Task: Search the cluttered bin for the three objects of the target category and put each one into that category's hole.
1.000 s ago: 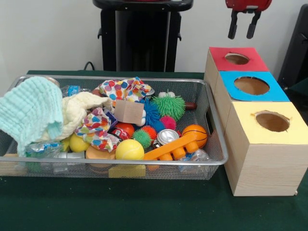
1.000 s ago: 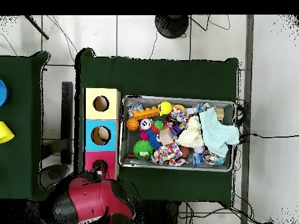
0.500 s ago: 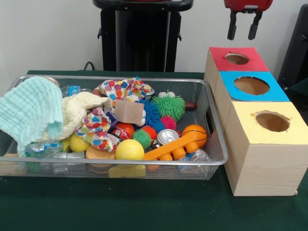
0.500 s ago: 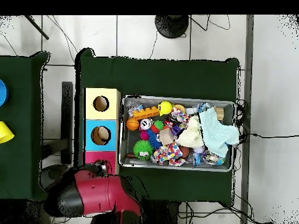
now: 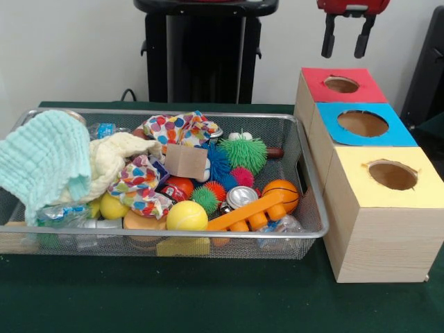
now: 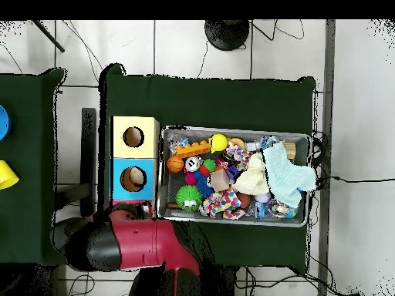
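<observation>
Wire-mesh bin (image 5: 305, 173) of toys | gripper (image 5: 345, 43) jaws apart, empty, above red-topped box (image 5: 361, 90) | no legible writing

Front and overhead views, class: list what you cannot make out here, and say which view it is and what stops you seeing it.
1. Red-topped box: overhead, the arm covers it.
2. Gripper: front view, the top edge cuts off everything above its red body; overhead, the arm hides it.
3. Box interiors: the holes in the blue-topped box and yellow-topped box show only part of the wood inside.
4. Wire bin: the mint cloth and cream cloth cover whatever lies beneath.
</observation>
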{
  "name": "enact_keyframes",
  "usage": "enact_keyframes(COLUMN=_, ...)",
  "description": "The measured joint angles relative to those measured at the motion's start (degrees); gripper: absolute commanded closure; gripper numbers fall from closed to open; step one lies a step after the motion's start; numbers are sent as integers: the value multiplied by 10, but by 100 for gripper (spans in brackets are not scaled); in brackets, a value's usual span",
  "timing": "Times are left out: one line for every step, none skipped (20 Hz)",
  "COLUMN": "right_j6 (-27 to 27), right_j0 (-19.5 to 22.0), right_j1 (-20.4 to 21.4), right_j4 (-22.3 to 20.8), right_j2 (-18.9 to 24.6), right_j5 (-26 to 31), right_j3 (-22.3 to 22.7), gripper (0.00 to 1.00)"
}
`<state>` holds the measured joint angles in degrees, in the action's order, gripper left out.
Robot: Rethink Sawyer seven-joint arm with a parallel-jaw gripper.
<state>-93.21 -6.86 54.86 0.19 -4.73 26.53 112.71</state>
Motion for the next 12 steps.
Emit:
enact_keyframes(right_j6=0, right_j0=2, right_j1=0, right_j4=0, right_j2=0, right_j5=4, right_j3=-5, gripper=0)
enact_keyframes(right_j6=0, right_j0=3, right_j1=0, right_j4=0, right_j2=0, right_j5=8, right_j3=-8, gripper=0)
enact_keyframes(right_j6=0, right_j0=5, right_j1=-1, right_j4=0, right_j2=0, right_j5=16, right_j3=-18, gripper=0)
enact_keyframes(right_j6=0, right_j0=5, right_j1=-1, right_j4=0, right_j2=0, right_j5=20, right_j3=-22, gripper=0)
enact_keyframes(right_j6=0, right_j0=5, right_j1=0, right_j4=0, right_j2=0, right_j5=25, right_j3=-29, gripper=0)
enact_keyframes(right_j6=0, right_j0=5, right_j1=-1, right_j4=0, right_j2=0, right_j5=28, right_j3=-33, gripper=0)
enact_keyframes(right_j6=0, right_j0=5, right_j1=-1, right_j4=0, right_j2=0, right_j5=30, right_j3=-38, gripper=0)
enact_keyframes(right_j6=0, right_j0=5, right_j1=0, right_j4=0, right_j2=0, right_j5=33, right_j3=-46, gripper=0)
enact_keyframes(right_j6=0, right_j0=5, right_j1=0, right_j4=0, right_j2=0, right_j5=33, right_j3=-49, gripper=0)
enact_keyframes(right_j6=0, right_j0=5, right_j1=0, right_j4=0, right_j2=0, right_j5=33, right_j3=-51, gripper=0)
enact_keyframes(right_j6=0, right_j0=5, right_j1=1, right_j4=0, right_j2=0, right_j5=33, right_j3=-53, gripper=0)
enact_keyframes(right_j6=0, right_j0=5, right_j1=3, right_j4=0, right_j2=0, right_j5=33, right_j3=-53, gripper=0)
